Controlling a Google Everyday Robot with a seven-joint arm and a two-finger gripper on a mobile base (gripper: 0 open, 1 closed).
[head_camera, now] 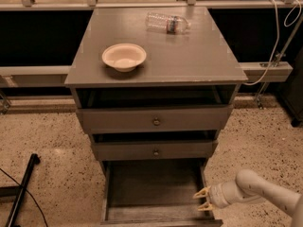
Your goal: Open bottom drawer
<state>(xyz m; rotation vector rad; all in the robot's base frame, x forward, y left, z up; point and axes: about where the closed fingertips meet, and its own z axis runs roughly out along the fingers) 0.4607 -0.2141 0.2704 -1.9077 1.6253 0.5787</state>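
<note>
Hovering beside the right wall of the pulled-out bottom drawer, the gripper gapes slightly, empty; only backing clear seems left.

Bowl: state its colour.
Cream bowl, camera view. Gripper at bottom drawer's right front corner.

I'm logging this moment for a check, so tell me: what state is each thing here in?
Bottom drawer: pulled out, nothing inside.
Middle drawer: pushed in.
Top drawer: pushed in.
Bowl: upright, empty, on the cabinet top.
Bottle: lying on its side on the cabinet top.
Hand: open, holding nothing, at the bottom drawer's right front corner.
</note>
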